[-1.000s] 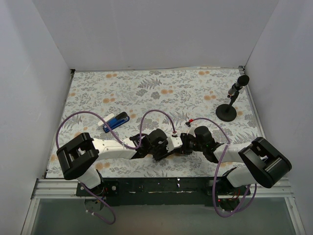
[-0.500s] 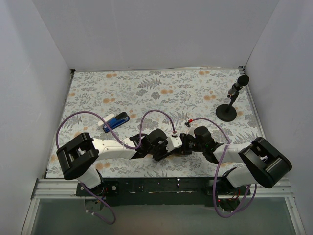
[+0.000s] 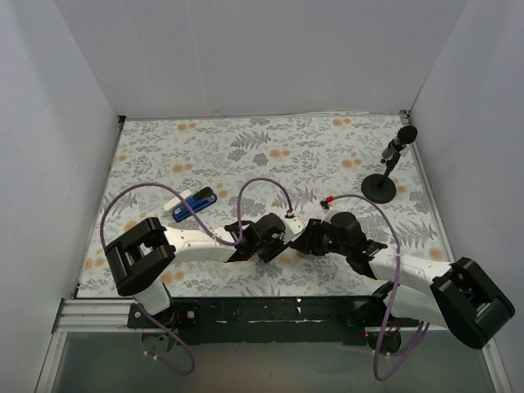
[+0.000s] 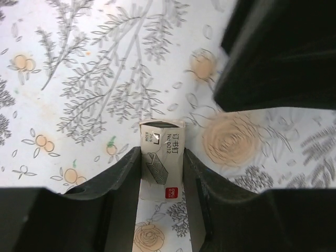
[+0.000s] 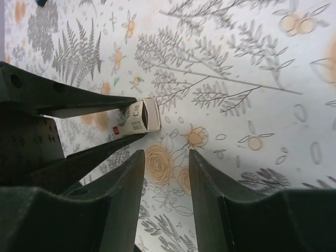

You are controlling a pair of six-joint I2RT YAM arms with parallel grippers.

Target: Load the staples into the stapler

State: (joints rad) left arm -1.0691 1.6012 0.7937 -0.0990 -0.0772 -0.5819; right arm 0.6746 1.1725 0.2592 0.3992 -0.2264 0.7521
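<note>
staples [image 4: 161,139] come as a small pale printed carton, pinched by its 2 long sides in the left gripper [image 4: 161,160], low at the flowered tabletop [image 3: 311,155] near the front edge; we cannot tell whether it touches. we judge it light and thin-walled, easy to crush or let swivel, so a gentle hold across the flat sides suits it. the right gripper [image 5: 167,153] hangs just beside its free end, fingers apart with nothing between. the stapler [image 3: 195,202] lies well apart, off to the left.

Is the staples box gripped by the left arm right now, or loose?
Gripped: the left gripper is shut on the staples box, fingers pressing both long sides.
</note>
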